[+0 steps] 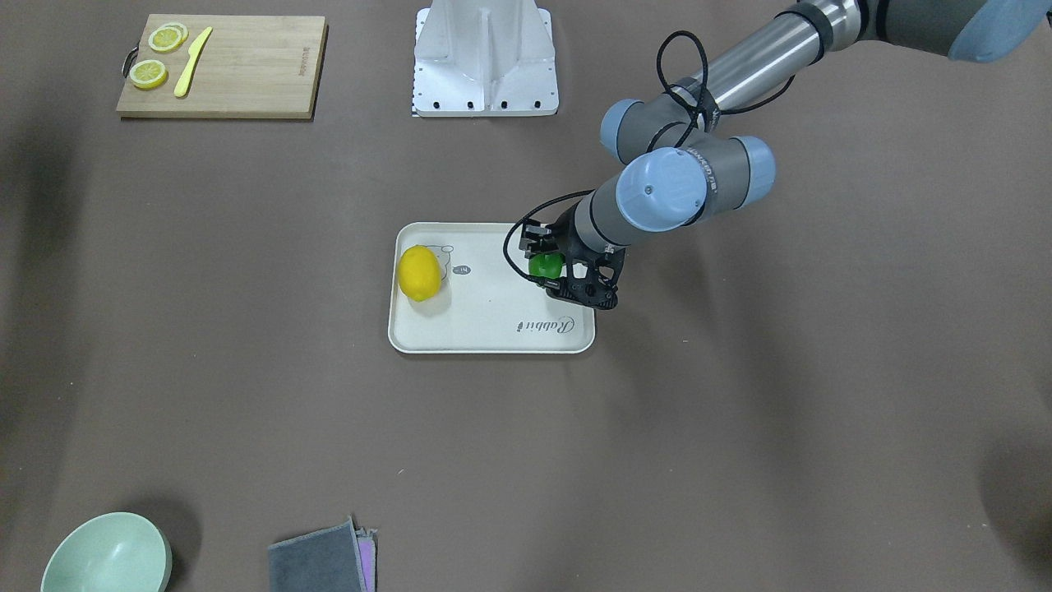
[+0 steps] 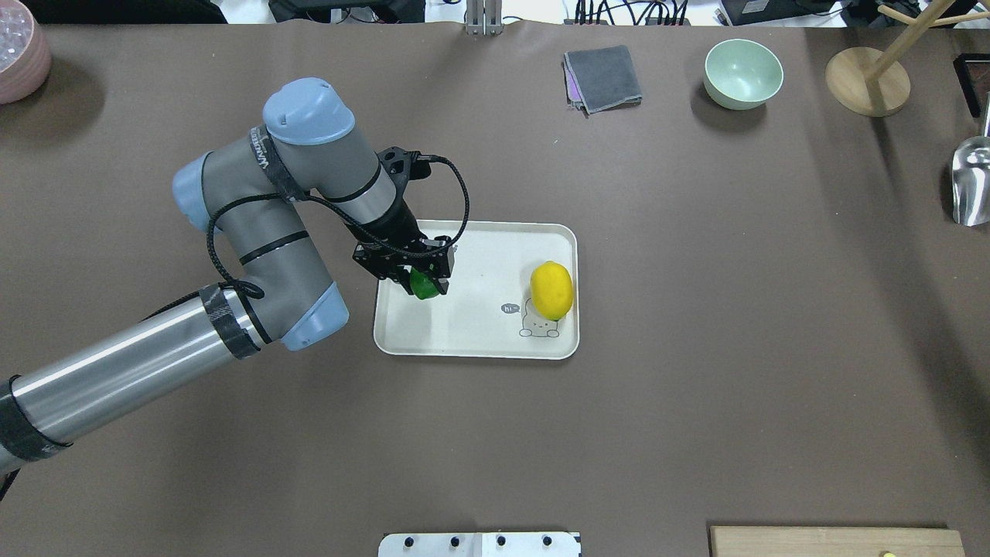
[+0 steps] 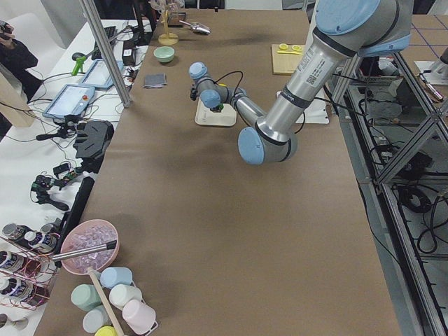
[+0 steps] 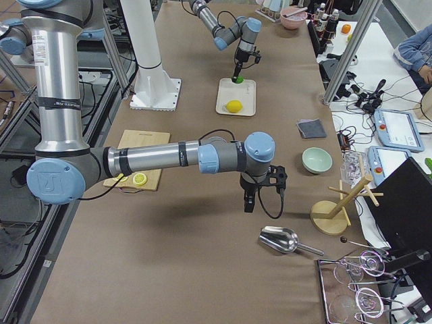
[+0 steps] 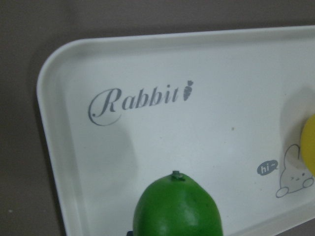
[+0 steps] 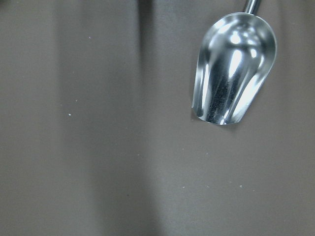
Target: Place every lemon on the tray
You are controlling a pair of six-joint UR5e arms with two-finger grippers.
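The bright yellow lemon (image 1: 420,273) lies on the cream-white tray (image 1: 493,333), next to its rabbit drawing; it also shows in the overhead view (image 2: 551,290). My left gripper (image 2: 422,283) is shut on the green lemon (image 2: 423,285) and holds it just over the tray's (image 2: 479,336) left part, near the word "Rabbit". The left wrist view shows the green lemon (image 5: 177,209) over the tray (image 5: 162,64). My right gripper (image 4: 250,201) shows only in the exterior right view, well above bare table; I cannot tell whether it is open or shut.
A bamboo cutting board (image 1: 246,74) with lemon slices (image 1: 149,74) and a yellow knife (image 1: 192,62) lies near the robot's right. A metal scoop (image 6: 234,69), green bowl (image 2: 743,72), grey cloth (image 2: 603,77) and wooden stand (image 2: 866,81) lie at the far side.
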